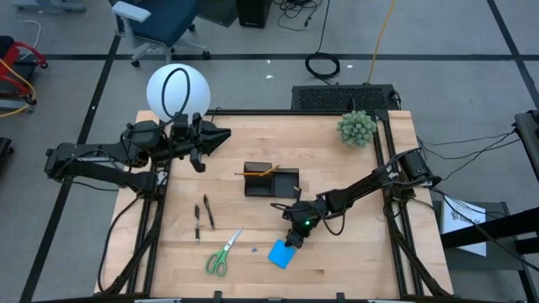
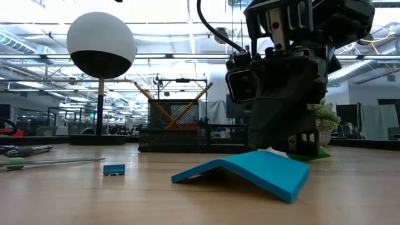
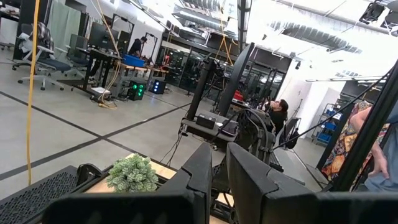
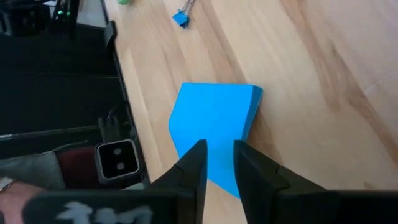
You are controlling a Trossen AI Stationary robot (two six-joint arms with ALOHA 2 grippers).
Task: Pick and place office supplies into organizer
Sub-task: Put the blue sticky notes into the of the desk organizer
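High view: right pincer, fingers nearly together, is at the far edge of the blue pad; left pincer, closed, waits far off.

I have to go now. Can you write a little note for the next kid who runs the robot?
Right hand: on the blue pad, opening at one edge; the pad is bent up off the table.
Left hand: waiting by the lamp, fingers close together.
Done: two pencils are in the organizer.
Left: pad, scissors, two pens and a small blue piece, all on the table.
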